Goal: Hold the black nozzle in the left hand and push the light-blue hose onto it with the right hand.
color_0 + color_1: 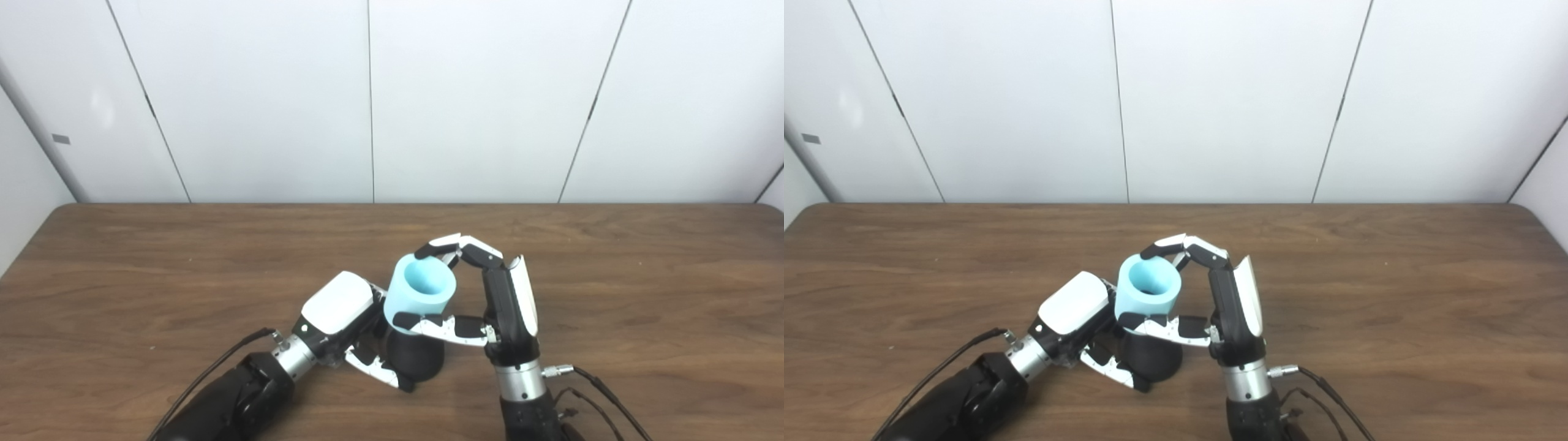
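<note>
The black nozzle [418, 358] stands near the table's front middle, its rounded base showing. My left hand [343, 318] is shut on it from the left, thumb curled under its front. The light-blue hose [421, 294], a short thick tube with its open end facing up, sits over the top of the nozzle. My right hand [490, 294] is shut on the hose from the right, fingers over its far rim and thumb across its lower front. The nozzle's top is hidden inside the hose.
The brown wooden table [612, 275] spreads to both sides, its far edge meeting white wall panels. Thin black cables [603, 392] trail from the right wrist at the front edge, and another cable [208, 373] runs along the left forearm.
</note>
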